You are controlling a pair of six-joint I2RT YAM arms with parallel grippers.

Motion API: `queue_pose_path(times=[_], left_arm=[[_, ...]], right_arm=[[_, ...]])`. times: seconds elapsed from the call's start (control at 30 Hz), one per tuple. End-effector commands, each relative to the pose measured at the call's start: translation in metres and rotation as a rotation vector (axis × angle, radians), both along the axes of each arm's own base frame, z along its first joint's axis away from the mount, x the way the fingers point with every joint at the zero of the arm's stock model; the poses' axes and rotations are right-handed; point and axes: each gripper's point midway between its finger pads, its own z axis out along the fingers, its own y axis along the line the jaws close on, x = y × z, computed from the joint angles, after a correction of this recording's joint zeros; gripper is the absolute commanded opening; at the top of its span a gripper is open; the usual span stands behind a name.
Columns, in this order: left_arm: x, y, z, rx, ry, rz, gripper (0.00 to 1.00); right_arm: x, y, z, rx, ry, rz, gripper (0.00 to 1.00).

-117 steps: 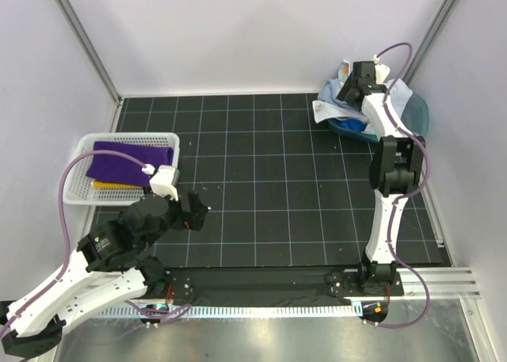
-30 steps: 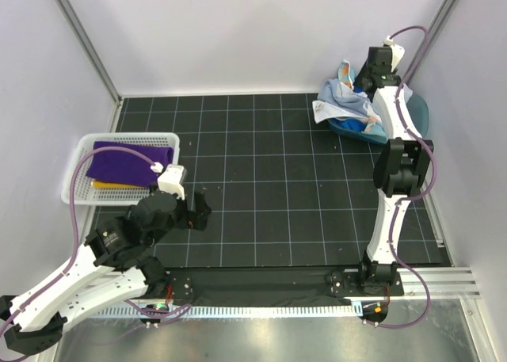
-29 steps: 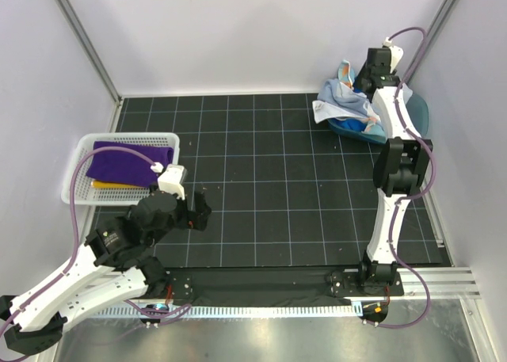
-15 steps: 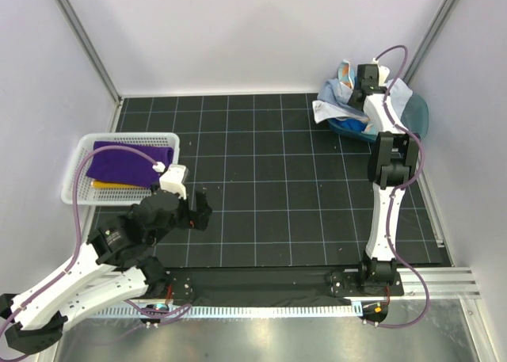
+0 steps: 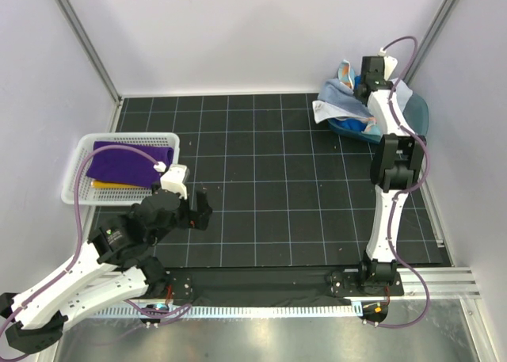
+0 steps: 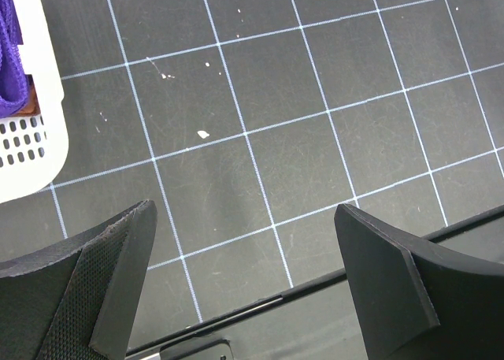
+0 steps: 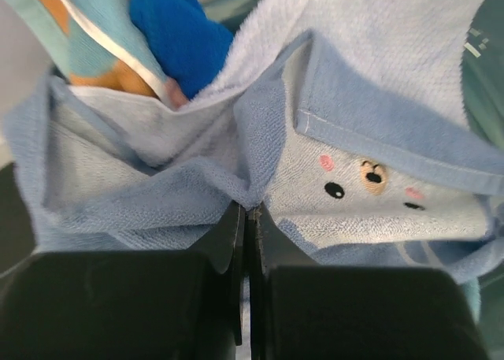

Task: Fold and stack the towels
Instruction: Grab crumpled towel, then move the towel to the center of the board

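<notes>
The right arm reaches to the far right corner, its gripper (image 7: 249,218) pinched shut on a fold of the fuzzy pale blue towel (image 7: 378,131), which lies crumpled in the teal tub (image 5: 420,110). The left gripper (image 6: 244,218) hangs wide open over the gridded black mat (image 6: 299,124), beside the white mesh basket (image 6: 31,139).

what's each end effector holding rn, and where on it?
Right end effector pinches the pale blue towel at a bunched fold beside its embroidered face. Left end effector is open, empty.
</notes>
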Motion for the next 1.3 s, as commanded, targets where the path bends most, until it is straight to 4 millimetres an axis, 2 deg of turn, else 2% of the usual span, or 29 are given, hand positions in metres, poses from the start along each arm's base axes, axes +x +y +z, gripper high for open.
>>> queue_pose_path(times=[0.0, 0.1, 0.17, 0.2, 0.5, 0.57, 0.63, 0.7, 0.73, 0.77, 0.8, 0.9, 0.93, 0.97, 1.03, 1.07, 1.13, 1.17, 1.2, 1.23, 1.27], left_arm=[[0.005, -0.001, 0.006, -0.007, -0.027, 0.008, 0.99], [0.005, 0.000, 0.007, -0.009, -0.027, 0.010, 1.00], [0.005, 0.000, 0.007, -0.009, -0.029, 0.011, 1.00], [0.005, 0.000, 0.007, -0.012, -0.031, 0.011, 0.99], [0.005, 0.002, 0.008, -0.013, -0.033, 0.019, 1.00], [0.005, 0.002, 0.008, -0.011, -0.033, 0.020, 1.00], [0.005, 0.003, 0.008, -0.014, -0.035, 0.024, 1.00], [0.006, 0.004, 0.008, -0.010, -0.036, 0.031, 1.00], [0.006, 0.004, 0.009, -0.013, -0.038, 0.033, 1.00], [0.006, 0.005, 0.009, -0.012, -0.039, 0.036, 1.00], [0.006, 0.006, 0.010, -0.015, -0.041, 0.038, 1.00], [0.006, 0.008, 0.012, -0.020, -0.052, 0.049, 1.00], [0.007, 0.011, 0.015, -0.024, -0.062, 0.058, 1.00], [0.007, 0.012, 0.016, -0.026, -0.064, 0.065, 1.00], [0.008, 0.018, 0.020, -0.034, -0.082, 0.091, 0.99], [0.008, 0.020, 0.021, -0.037, -0.087, 0.099, 1.00], [0.009, 0.025, 0.024, -0.048, -0.100, 0.125, 1.00], [0.009, 0.029, 0.027, -0.051, -0.113, 0.143, 1.00], [0.010, 0.032, 0.028, -0.060, -0.116, 0.159, 1.00], [0.010, 0.035, 0.030, -0.059, -0.119, 0.174, 1.00], [0.010, 0.040, 0.033, -0.061, -0.131, 0.198, 1.00]], right_arm=[[0.000, 0.000, 0.143, -0.009, -0.298, -0.024, 0.01], [-0.005, 0.001, 0.183, -0.011, -0.379, -0.021, 0.01], [-0.007, 0.002, 0.198, -0.010, -0.412, -0.018, 0.01], [-0.010, 0.005, 0.212, -0.008, -0.442, -0.004, 0.01], [-0.027, 0.033, 0.284, -0.023, -0.597, 0.096, 0.01], [-0.031, 0.034, 0.294, -0.028, -0.612, 0.110, 0.01], [-0.038, 0.066, 0.310, -0.006, -0.642, 0.177, 0.01], [-0.044, 0.079, 0.321, -0.013, -0.652, 0.210, 0.01], [-0.052, 0.097, 0.331, -0.013, -0.666, 0.242, 0.01], [-0.056, 0.105, 0.338, -0.016, -0.673, 0.260, 0.01], [-0.063, 0.126, 0.344, 0.000, -0.675, 0.312, 0.01], [-0.080, 0.159, 0.350, 0.028, -0.666, 0.382, 0.01], [-0.085, 0.171, 0.350, 0.041, -0.663, 0.407, 0.01], [-0.099, 0.197, 0.347, 0.082, -0.646, 0.467, 0.01], [-0.114, 0.222, 0.339, 0.128, -0.631, 0.520, 0.01], [-0.130, 0.248, 0.318, 0.163, -0.585, 0.587, 0.01], [-0.150, 0.273, 0.298, 0.220, -0.553, 0.624, 0.01], [-0.158, 0.285, 0.243, 0.222, -0.443, 0.641, 0.01], [-0.182, 0.307, 0.244, 0.265, -0.463, 0.681, 0.01], [-0.193, 0.317, 0.220, 0.276, -0.422, 0.695, 0.01], [-0.208, 0.325, 0.163, 0.270, -0.322, 0.707, 0.01]])
